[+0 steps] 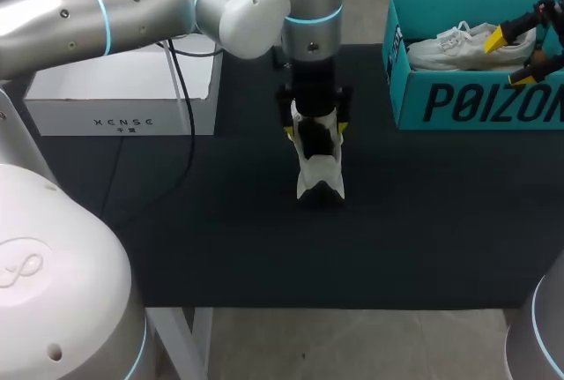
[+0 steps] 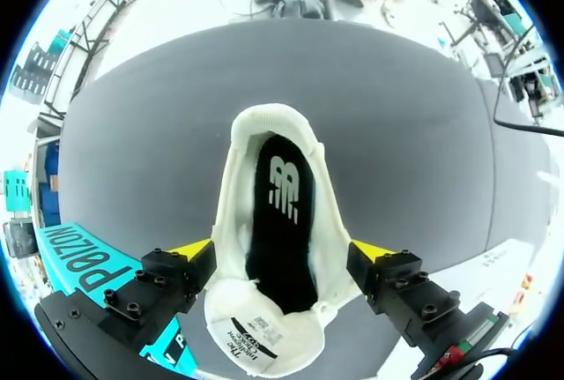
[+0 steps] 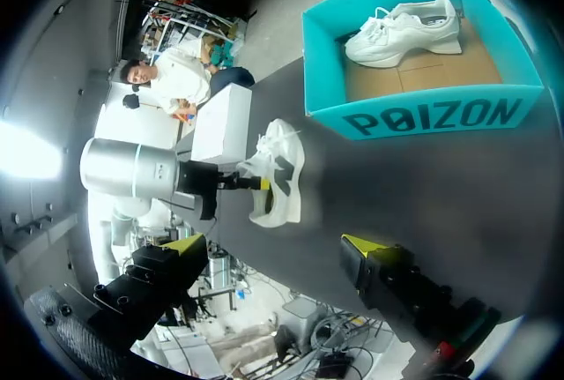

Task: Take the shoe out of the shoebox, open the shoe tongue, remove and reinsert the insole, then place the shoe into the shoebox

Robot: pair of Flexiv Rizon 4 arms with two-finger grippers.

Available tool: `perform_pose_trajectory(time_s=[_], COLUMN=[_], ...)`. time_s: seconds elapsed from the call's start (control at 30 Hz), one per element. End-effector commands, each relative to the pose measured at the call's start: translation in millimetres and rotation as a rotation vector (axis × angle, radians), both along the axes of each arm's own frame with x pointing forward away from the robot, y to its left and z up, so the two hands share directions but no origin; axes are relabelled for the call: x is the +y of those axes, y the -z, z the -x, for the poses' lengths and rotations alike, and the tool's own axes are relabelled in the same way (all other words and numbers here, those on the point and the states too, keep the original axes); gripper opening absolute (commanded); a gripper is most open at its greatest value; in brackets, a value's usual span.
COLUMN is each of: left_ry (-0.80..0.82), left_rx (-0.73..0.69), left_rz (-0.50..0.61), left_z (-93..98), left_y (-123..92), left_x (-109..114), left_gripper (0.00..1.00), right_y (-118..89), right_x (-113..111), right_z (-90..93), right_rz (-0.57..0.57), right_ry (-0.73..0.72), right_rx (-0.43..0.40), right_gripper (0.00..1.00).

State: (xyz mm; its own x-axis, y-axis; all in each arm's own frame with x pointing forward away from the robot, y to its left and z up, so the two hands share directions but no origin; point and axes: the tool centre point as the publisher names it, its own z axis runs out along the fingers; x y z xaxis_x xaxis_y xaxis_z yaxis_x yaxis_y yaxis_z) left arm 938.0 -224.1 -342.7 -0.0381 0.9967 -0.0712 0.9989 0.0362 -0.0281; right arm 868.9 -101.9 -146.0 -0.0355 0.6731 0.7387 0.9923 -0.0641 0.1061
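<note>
A white shoe (image 1: 319, 168) stands on the black mat (image 1: 220, 221) in the middle of the table, its heel toward the table's near edge. My left gripper (image 1: 315, 129) is right above it. In the left wrist view the shoe (image 2: 278, 221) lies between the open fingers of that gripper (image 2: 282, 252), and the black insole (image 2: 282, 212) shows inside it. At the back right, my right gripper (image 1: 511, 58) hangs open over the teal shoebox (image 1: 476, 102), holding nothing. A second white shoe (image 1: 458, 45) lies in that box. The right wrist view takes in the shoebox (image 3: 423, 115), the shoe on the mat (image 3: 278, 177) and its own gripper (image 3: 275, 246).
A white cardboard box (image 1: 123, 107) stands at the back left of the table, with a black cable (image 1: 181, 115) hanging in front of it. The mat reaches the table's front edge.
</note>
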Motion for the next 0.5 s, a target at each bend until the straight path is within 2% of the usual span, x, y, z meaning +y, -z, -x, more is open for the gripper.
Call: perform_pose_trajectory(time_s=[0.03,0.5], left_ry=[-0.009,-0.045], left_rx=[-0.005,-0.006], left_rz=[0.000,-0.019], left_z=[-0.9,-19.0], left_y=[0.5,1.9], left_x=[2.2,0.6], left_gripper=[1.00,1.00], right_y=[-0.1,-0.1], right_x=[0.1,0.1], right_z=[-0.5,-0.5], right_rz=[0.003,0.003], right_ry=[0.000,0.000], right_rx=[0.002,0.002], right_gripper=[1.00,1.00])
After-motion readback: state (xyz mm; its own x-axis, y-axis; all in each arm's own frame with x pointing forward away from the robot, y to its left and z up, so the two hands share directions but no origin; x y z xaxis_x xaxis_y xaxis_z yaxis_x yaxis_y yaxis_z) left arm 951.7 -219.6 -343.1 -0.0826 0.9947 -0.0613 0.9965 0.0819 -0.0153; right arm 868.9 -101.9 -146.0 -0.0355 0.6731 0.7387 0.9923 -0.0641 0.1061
